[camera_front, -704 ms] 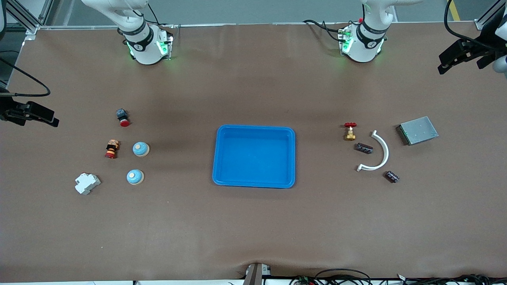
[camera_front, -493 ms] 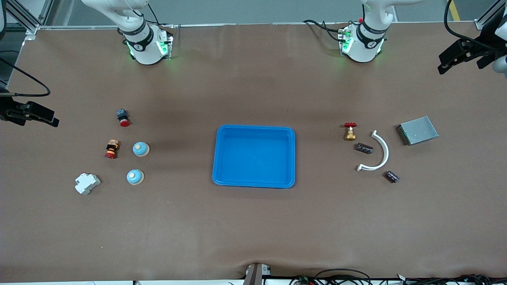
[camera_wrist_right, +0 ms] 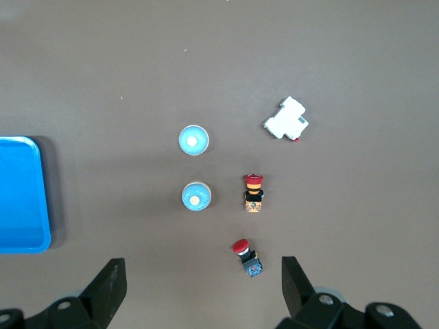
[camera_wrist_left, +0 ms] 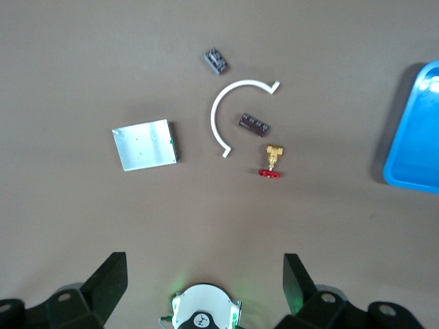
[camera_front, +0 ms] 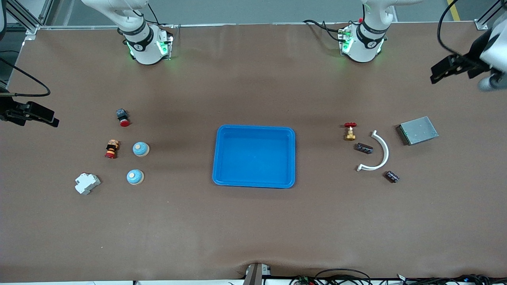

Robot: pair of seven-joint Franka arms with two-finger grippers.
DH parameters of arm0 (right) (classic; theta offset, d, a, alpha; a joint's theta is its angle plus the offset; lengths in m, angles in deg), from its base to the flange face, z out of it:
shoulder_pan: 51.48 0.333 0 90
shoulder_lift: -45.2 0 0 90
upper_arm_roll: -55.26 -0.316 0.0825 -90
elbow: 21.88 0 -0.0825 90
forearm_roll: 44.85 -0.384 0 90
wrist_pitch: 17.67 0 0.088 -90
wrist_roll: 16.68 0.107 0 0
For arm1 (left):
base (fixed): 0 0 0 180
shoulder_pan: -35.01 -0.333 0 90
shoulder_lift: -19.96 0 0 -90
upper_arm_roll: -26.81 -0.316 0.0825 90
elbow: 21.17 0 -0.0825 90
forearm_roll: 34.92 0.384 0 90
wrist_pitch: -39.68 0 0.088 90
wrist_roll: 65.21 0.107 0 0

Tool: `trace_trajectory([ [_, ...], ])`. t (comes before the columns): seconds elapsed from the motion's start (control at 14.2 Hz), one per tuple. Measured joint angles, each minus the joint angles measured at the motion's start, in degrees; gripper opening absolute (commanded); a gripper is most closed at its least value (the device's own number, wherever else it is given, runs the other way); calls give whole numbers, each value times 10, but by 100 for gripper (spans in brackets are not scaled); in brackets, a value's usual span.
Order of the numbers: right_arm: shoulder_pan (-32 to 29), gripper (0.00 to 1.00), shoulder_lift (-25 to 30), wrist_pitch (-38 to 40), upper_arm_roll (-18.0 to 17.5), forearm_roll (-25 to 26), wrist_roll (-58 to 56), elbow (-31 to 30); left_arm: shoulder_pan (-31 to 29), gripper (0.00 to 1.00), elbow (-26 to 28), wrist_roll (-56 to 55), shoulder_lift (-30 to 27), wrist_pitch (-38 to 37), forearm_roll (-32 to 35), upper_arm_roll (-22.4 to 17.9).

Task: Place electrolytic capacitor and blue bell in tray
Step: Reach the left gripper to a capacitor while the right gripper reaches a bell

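The bright-blue tray (camera_front: 253, 158) lies at the table's middle and holds nothing; its edge shows in the left wrist view (camera_wrist_left: 415, 137) and the right wrist view (camera_wrist_right: 20, 195). Two blue bells (camera_front: 140, 149) (camera_front: 135, 177) stand toward the right arm's end, also seen in the right wrist view (camera_wrist_right: 196, 197) (camera_wrist_right: 193, 140). A short dark capacitor (camera_front: 392, 176) (camera_wrist_left: 217, 60) lies toward the left arm's end. My left gripper (camera_front: 453, 67) (camera_wrist_left: 204, 281) is open and empty, high over that end's edge. My right gripper (camera_front: 29, 113) (camera_wrist_right: 203, 284) is open and empty, high over the other end.
Near the capacitor lie a longer dark part (camera_front: 363, 148), a white curved strip (camera_front: 383, 152), a brass valve with a red handle (camera_front: 350, 131) and a grey metal box (camera_front: 418, 130). By the bells are two red push buttons (camera_front: 122, 117) (camera_front: 112, 149) and a white breaker (camera_front: 87, 183).
My left gripper has shifted a little inward over the table from its end. The right arm and all objects have not moved.
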Motion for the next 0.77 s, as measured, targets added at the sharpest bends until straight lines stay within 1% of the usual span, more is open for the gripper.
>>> trace_trajectory([
  [0.14,0,100,0,0,0,0,0,-4,-5,100,47,-38,17,49,0,-1],
  [0.28,0,100,0,-10,0,0,0,-23,-13,100,119,-78,24,136,0,-2],
  [0.49,0,100,2,-69,-1,0,0,-88,-18,100,247,-139,29,304,0,-2],
  [0.63,2,100,3,-121,-3,-1,0,-142,-19,100,311,-180,43,392,0,-1],
  [0.77,9,100,3,-178,-5,-1,7,-199,-21,90,336,-233,75,447,0,-2],
])
